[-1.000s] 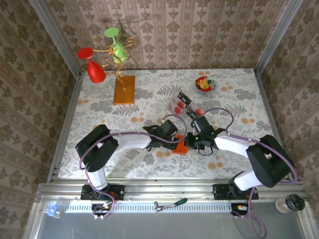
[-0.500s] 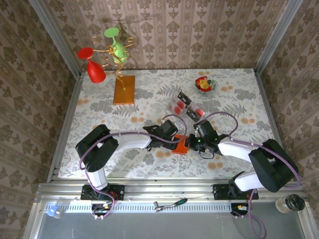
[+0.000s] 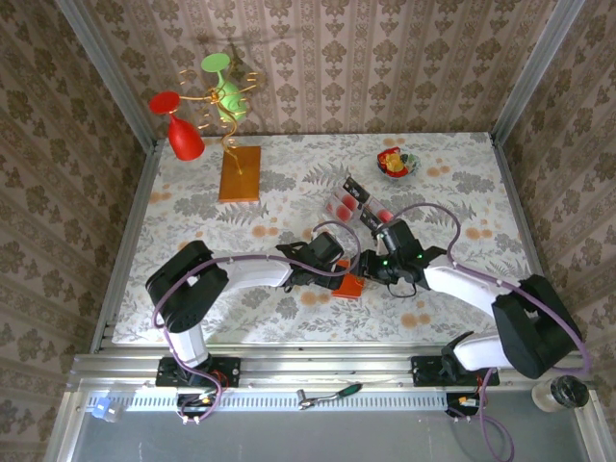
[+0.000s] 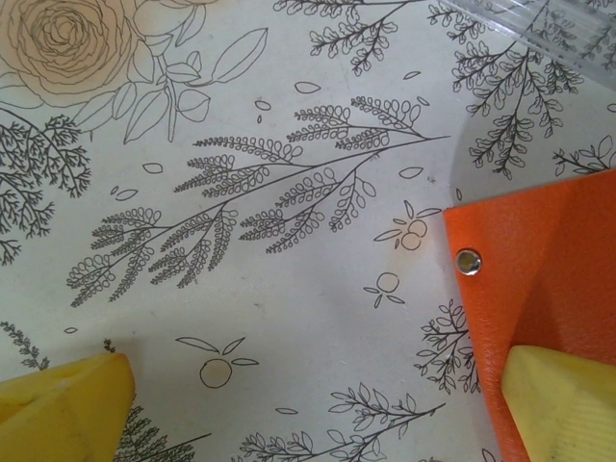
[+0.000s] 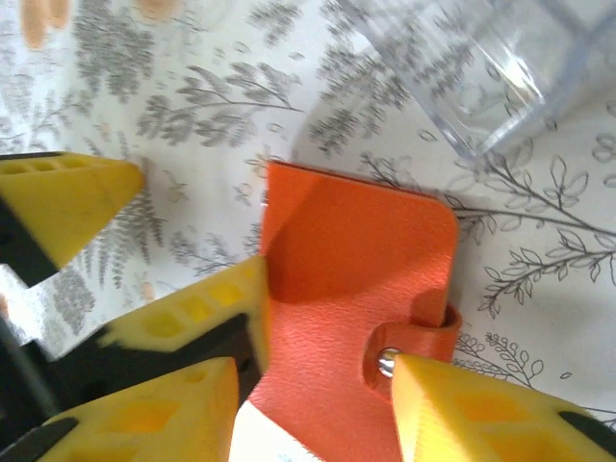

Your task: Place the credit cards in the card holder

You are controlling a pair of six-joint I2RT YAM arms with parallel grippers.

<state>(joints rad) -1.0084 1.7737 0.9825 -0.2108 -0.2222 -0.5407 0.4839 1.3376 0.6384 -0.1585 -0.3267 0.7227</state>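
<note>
Right now both of my end effectors sit together over the card holder, which lies flat on the surface a little right of the middle and closer to the near edge than the far one. My left end effector is released, its yellow fingers spread wide: one hangs over the bare flowered cloth and the other over the holder's orange leather, next to a small metal stud at its corner. My right end effector has its fingers parted too, astride the holder, which shows its orange outside with a strap wrapped round one edge. One of my right fingertips sits at that strap's snap, though I cannot tell whether it presses on it. From above, the credit cards rest in a clear plastic tray just beyond the holder, toward the middle of the surface. A small bowl of coloured bits stands near the far edge, right of centre, and a wooden board stands near the far edge, left of centre.
</note>
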